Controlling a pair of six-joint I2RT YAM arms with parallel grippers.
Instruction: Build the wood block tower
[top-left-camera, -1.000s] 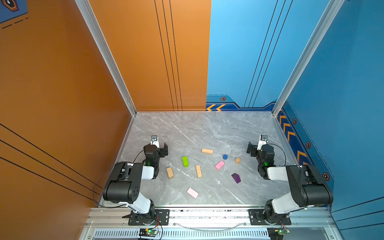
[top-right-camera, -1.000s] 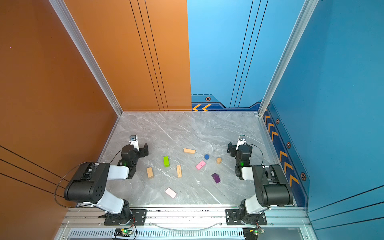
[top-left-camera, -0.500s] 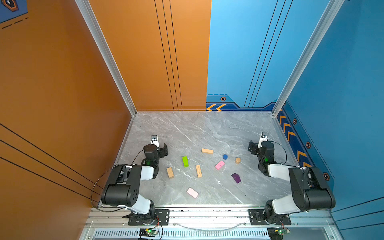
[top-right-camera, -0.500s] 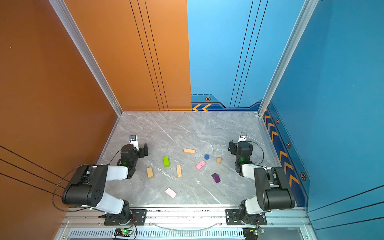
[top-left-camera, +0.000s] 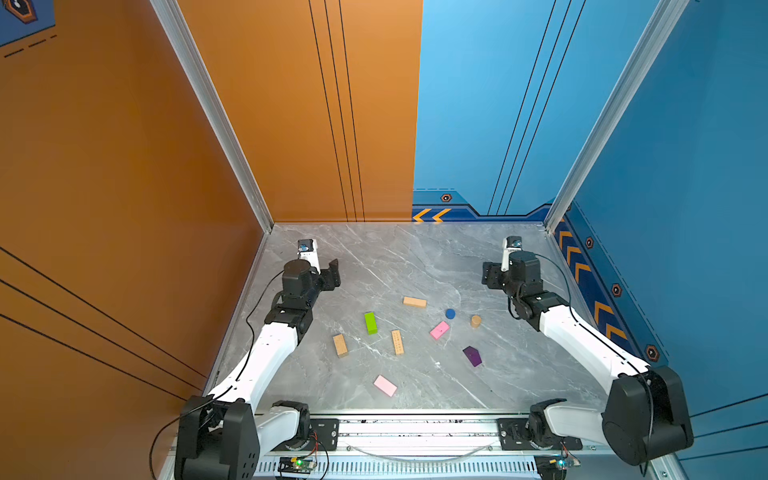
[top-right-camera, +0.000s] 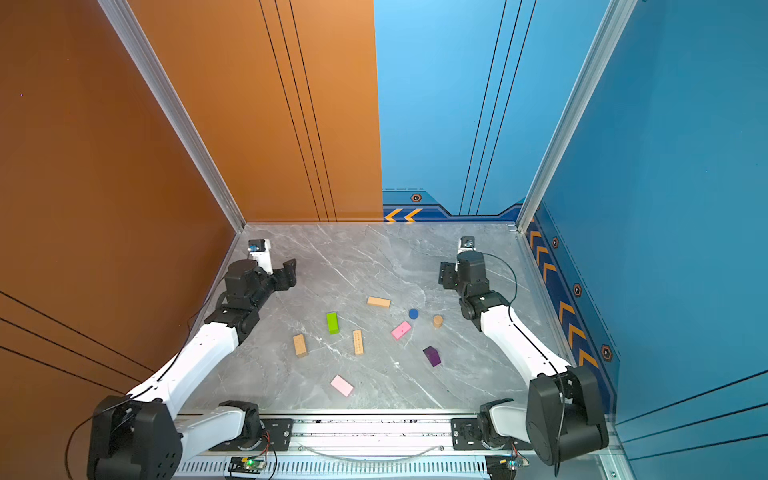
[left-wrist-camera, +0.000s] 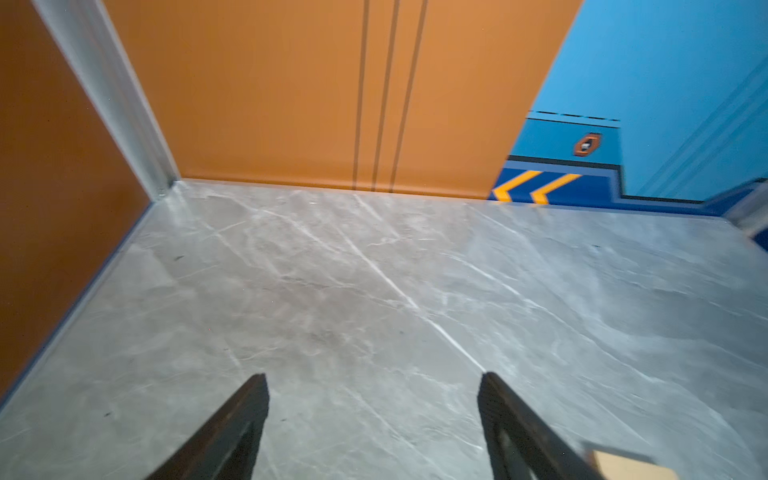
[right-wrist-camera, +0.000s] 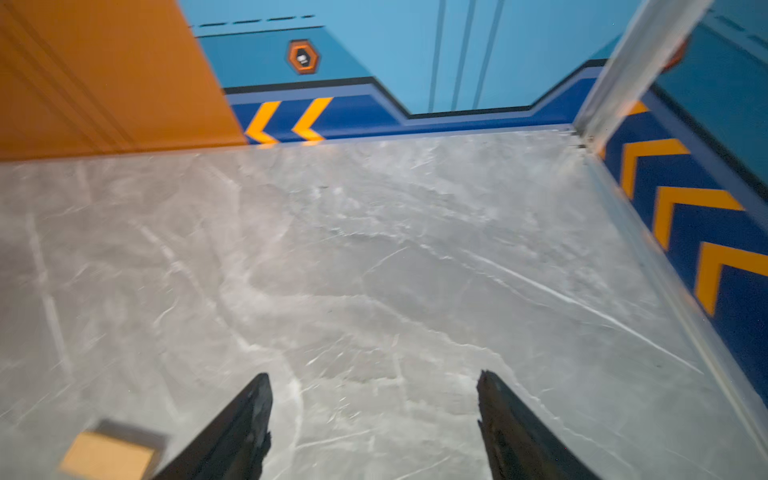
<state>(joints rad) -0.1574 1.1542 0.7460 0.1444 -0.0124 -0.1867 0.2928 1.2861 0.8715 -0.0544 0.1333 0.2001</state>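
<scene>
fig.: cell seen in both top views and both wrist views. my left gripper (left-wrist-camera: 372, 376) has its jaws apart, with only bare marble between the fingers (left-wrist-camera: 249, 415). in the top views it hangs over the far left of the table (top-left-camera: 415, 253), near the orange side wall (top-left-camera: 124, 208). my right gripper (right-wrist-camera: 372, 374) is likewise spread and holds nothing. it sits over the far right, near the blue side wall (top-left-camera: 685, 208) and its chevron strip (top-left-camera: 598, 307).

open room: a broad bare field runs between the two grippers and back to the rear wall (top-left-camera: 374, 124). a narrower clear strip lies along the front rail (top-left-camera: 415, 428).

tower pieces: all lie singly on the marble between my arms, none on another.
- the far tan bar (top-left-camera: 414, 302) lies farthest back.
- the lime-green bar (top-left-camera: 370, 323), tan block (top-left-camera: 340, 345) and thin tan bar (top-left-camera: 397, 342) lie left of centre, near one another but apart.
- the blue cylinder (top-left-camera: 450, 313) and tan cylinder (top-left-camera: 476, 321) stand right of centre, apart.
- the middle pink slab (top-left-camera: 439, 330) lies just in front of the blue cylinder.
- the purple peaked block (top-left-camera: 472, 356) lies nearer the rail.
- the near pink slab (top-left-camera: 385, 385) lies closest to the rail, well apart from the rest.
</scene>
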